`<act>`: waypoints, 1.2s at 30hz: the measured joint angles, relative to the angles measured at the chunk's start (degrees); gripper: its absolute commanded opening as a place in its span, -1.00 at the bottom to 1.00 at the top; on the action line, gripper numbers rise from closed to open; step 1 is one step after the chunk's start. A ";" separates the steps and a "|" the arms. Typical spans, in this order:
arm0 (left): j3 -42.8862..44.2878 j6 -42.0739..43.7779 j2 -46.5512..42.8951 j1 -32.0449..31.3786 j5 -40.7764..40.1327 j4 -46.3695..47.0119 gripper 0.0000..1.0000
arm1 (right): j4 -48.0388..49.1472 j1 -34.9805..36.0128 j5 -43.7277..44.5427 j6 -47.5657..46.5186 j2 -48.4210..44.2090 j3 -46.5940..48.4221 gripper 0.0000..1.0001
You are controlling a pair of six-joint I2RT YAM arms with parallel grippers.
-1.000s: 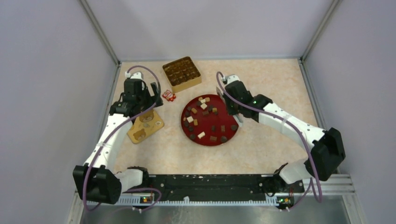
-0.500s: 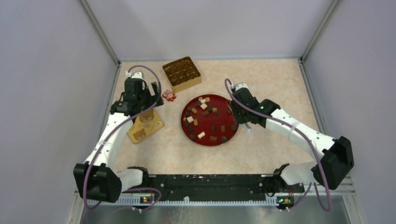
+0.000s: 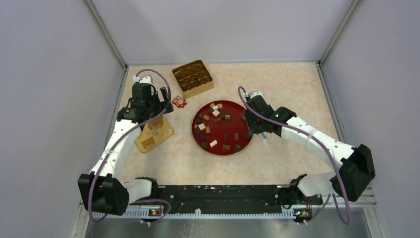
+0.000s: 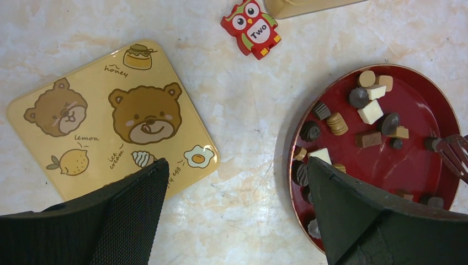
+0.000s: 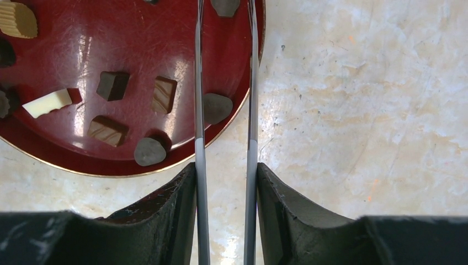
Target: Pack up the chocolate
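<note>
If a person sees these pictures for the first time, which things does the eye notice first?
First comes the red plate in the middle of the table, scattered with brown and cream chocolate pieces. The right gripper reaches over its right rim. To the left lies the bear-printed lid, with a gridded box behind.
</note>
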 measured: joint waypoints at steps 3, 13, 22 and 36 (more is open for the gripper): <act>0.00 0.00 0.00 0.00 0.00 0.00 0.98 | 0.46 0.00 -0.02 0.00 0.00 -0.48 -0.20; 0.00 0.00 0.00 0.00 0.00 0.00 0.98 | 1.73 0.00 -0.26 -0.13 1.79 -2.58 -0.20; -0.24 0.00 0.00 0.00 0.02 0.04 0.97 | 3.32 0.00 -0.26 -0.46 3.15 -2.60 -0.34; -0.35 0.00 0.00 0.00 0.02 0.13 0.97 | 4.11 0.00 -0.35 -0.94 3.54 -1.97 -0.65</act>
